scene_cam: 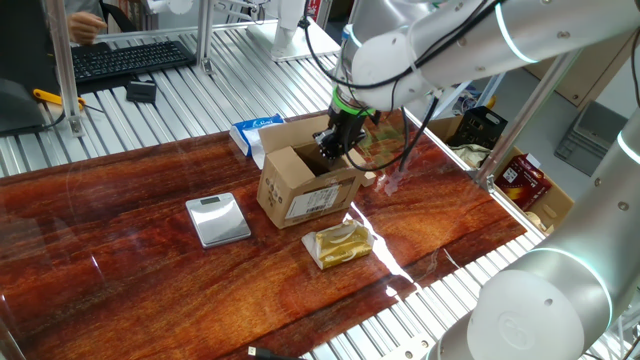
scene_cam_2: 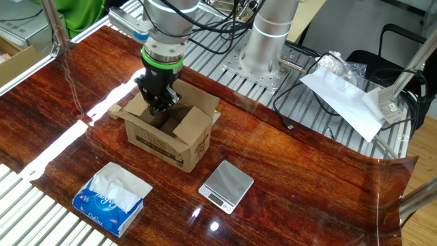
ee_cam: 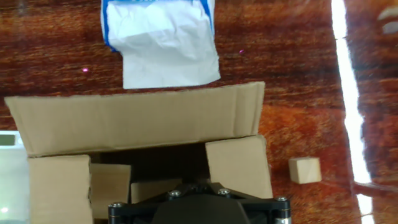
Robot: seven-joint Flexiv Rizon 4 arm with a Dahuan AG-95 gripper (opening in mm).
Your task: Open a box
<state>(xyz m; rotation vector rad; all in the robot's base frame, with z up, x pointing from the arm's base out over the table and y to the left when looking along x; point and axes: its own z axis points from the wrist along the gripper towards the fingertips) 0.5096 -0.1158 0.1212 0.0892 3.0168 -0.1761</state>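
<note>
The brown cardboard box [scene_cam: 300, 190] stands in the middle of the wooden table with its white label facing front. It also shows in the other fixed view [scene_cam_2: 171, 133]. Its top flaps stand up or fold inward, and the inside is dark. In the hand view the far flap [ee_cam: 137, 124] lies spread wide and two shorter flaps fold inward at the sides. My gripper [scene_cam: 333, 145] hangs over the opening at the box's far side, tip at flap height [scene_cam_2: 158, 104]. Its fingers look pressed together with nothing seen between them. The hand view shows only the gripper's black base.
A blue-and-white tissue packet [scene_cam: 255, 130] lies just behind the box. A gold foil pack [scene_cam: 340, 243] lies in front of it and a small silver scale [scene_cam: 217, 218] to its left. A small wooden cube [ee_cam: 305, 170] sits right of the box. The arm's base [scene_cam_2: 270, 41] stands at the table's edge.
</note>
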